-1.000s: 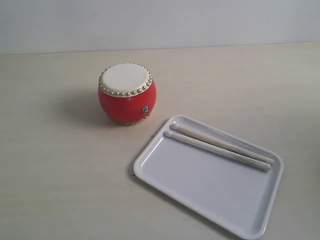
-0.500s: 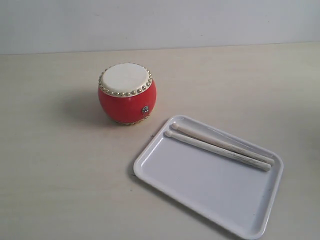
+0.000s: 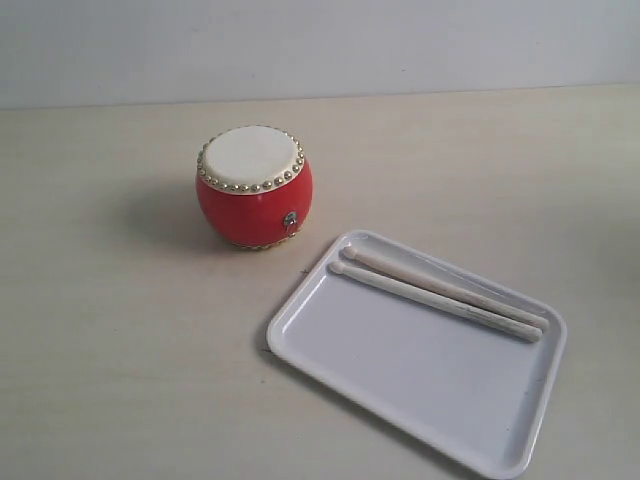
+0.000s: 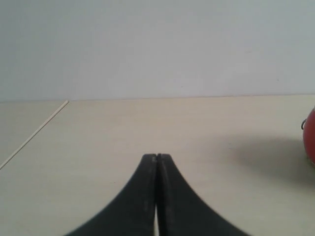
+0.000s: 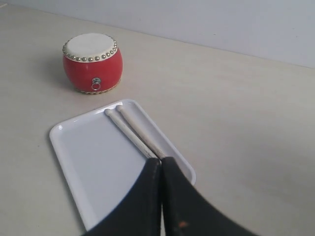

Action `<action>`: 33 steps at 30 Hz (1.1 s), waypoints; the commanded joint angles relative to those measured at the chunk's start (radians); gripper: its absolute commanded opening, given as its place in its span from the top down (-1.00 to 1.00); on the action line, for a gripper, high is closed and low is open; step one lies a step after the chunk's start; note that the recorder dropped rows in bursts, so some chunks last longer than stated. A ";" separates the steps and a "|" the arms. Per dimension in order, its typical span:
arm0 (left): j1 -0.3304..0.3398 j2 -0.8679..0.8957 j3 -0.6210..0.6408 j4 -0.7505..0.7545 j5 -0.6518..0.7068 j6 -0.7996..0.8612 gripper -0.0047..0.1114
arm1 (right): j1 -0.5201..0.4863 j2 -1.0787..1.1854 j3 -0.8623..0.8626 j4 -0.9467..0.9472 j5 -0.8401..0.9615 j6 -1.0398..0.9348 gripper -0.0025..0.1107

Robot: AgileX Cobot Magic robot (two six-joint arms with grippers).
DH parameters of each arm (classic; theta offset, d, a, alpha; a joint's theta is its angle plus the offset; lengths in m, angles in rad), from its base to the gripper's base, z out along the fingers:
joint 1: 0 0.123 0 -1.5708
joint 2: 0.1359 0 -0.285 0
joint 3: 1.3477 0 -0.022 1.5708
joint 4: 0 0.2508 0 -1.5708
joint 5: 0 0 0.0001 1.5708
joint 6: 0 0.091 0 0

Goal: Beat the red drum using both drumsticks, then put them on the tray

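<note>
I see both pincers pressed together, holding nothing: left gripper (image 4: 156, 156) hangs over bare tabletop w/ only an edge of the small barrel-shaped red drum (image 3: 254, 188) in its wrist view; right gripper (image 5: 161, 159) hangs short of the shallow white glossy plastic tray (image 3: 400, 380). Neither shows in the exterior view.

The 2 pale slim wooden drumsticks (image 3: 440, 293) lie side by side, touching, inside the tray along its far rim, rounded tips toward the drum. The drum stands upright just beside the tray's near-drum corner.

My read: either the run hasn't begun or it's finished; can't tell which. If beating is ahead, I open each pincer first, come down approx mid-shaft, take 1 stick per arm. Sticks touch, so I'd pick the outer one 1st to avoid nudging its twin, and lift clear of the rim.
</note>
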State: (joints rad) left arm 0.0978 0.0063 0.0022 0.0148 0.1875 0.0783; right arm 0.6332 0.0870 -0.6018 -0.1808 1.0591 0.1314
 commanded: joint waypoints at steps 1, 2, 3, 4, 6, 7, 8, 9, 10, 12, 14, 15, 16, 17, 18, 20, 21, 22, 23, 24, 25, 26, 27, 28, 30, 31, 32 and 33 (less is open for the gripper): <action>0.002 -0.006 -0.002 -0.004 -0.002 -0.009 0.92 | 0.001 -0.003 0.007 -0.003 -0.011 -0.003 0.96; 0.002 -0.006 -0.002 -0.004 -0.002 -0.009 0.92 | 0.001 -0.003 0.007 -0.003 -0.011 -0.003 0.96; 0.002 -0.006 -0.002 -0.004 -0.002 -0.009 0.92 | 0.001 -0.003 0.007 -0.003 -0.011 -0.003 0.96; 0.002 -0.006 -0.002 -0.004 -0.002 -0.009 0.92 | 0.001 -0.003 0.007 -0.003 -0.011 -0.003 0.96; 0.002 -0.006 -0.002 -0.004 -0.002 -0.009 0.92 | 0.001 -0.003 0.007 -0.003 -0.011 -0.003 0.96; 0.002 -0.006 -0.002 -0.004 -0.002 -0.009 0.92 | 0.001 -0.003 0.007 -0.003 -0.011 -0.003 0.96; 0.002 -0.006 -0.002 -0.004 -0.002 -0.009 0.92 | 0.001 -0.003 0.007 -0.003 -0.011 -0.003 0.96; 0.002 -0.006 -0.002 -0.004 -0.002 -0.009 0.92 | 0.001 -0.003 0.007 -0.003 -0.011 -0.003 0.96; 0.002 -0.006 -0.002 -0.004 -0.002 -0.009 0.92 | 0.001 -0.003 0.007 -0.003 -0.011 -0.003 0.96; 0.002 -0.006 -0.002 -0.004 -0.002 -0.009 0.92 | 0.001 -0.003 0.007 -0.003 -0.011 -0.003 0.96; 0.002 -0.006 -0.002 -0.004 -0.002 -0.009 0.92 | 0.001 -0.003 0.007 -0.003 -0.011 -0.003 0.96; 0.002 -0.006 -0.002 -0.004 -0.002 -0.009 0.92 | 0.001 -0.003 0.007 -0.003 -0.011 -0.003 0.96; 0.002 -0.006 -0.002 -0.004 -0.002 -0.009 0.92 | 0.001 -0.003 0.007 -0.003 -0.011 -0.003 0.96; 0.002 -0.006 -0.002 -0.004 -0.002 -0.009 0.92 | 0.001 -0.003 0.007 -0.003 -0.010 -0.003 0.96; 0.002 -0.006 -0.002 -0.004 -0.002 -0.009 0.92 | -0.010 -0.003 0.007 -0.005 -0.010 -0.003 0.96; 0.002 -0.006 -0.002 -0.004 -0.002 -0.009 0.92 | -0.059 -0.001 0.007 -0.003 -0.016 -0.003 0.96; 0.002 -0.006 -0.002 -0.004 -0.002 -0.009 0.92 | -0.087 0.003 0.007 -0.003 -0.023 -0.003 0.96; 0.002 -0.006 -0.002 -0.004 -0.002 -0.009 0.92 | -0.128 0.010 0.007 -0.013 -0.050 -0.003 0.96; 0.002 -0.006 -0.002 -0.004 -0.002 -0.009 0.92 | -0.174 0.023 0.007 -0.020 -0.113 -0.003 0.96; 0.002 -0.006 -0.002 -0.004 -0.002 -0.009 0.92 | -0.214 0.039 0.007 -0.025 -0.211 -0.003 0.96; 0.002 -0.006 -0.002 -0.004 -0.002 -0.009 0.92 | -0.266 0.057 0.007 -0.027 -0.337 -0.003 0.96; 0.002 -0.006 -0.002 -0.004 -0.002 -0.009 0.92 | -0.317 0.076 0.007 -0.015 -0.460 -0.003 0.96; 0.002 -0.006 -0.002 -0.004 -0.002 -0.009 0.92 | -0.365 0.095 0.007 0.007 -0.557 -0.003 0.96; 0.002 -0.006 -0.002 -0.004 -0.002 -0.009 0.92 | -0.409 0.112 0.007 0.033 -0.612 -0.003 0.96; 0.002 -0.006 -0.002 -0.004 -0.002 -0.009 0.92 | -0.484 0.148 0.027 0.088 -0.666 -0.003 0.96; 0.002 -0.006 -0.002 -0.004 -0.002 -0.009 0.92 | -0.509 0.155 0.043 0.108 -0.670 -0.003 0.96; 0.002 -0.006 -0.002 -0.004 -0.002 -0.009 0.92 | -0.535 0.160 0.069 0.128 -0.677 -0.003 0.96; 0.002 -0.006 -0.002 -0.004 -0.002 -0.009 0.92 | -0.555 0.158 0.102 0.140 -0.682 -0.003 0.96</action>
State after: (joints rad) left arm 0.0978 0.0063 0.0022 0.0148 0.1875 0.0783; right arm 0.1373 0.2321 -0.5626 -0.0867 0.4129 0.1314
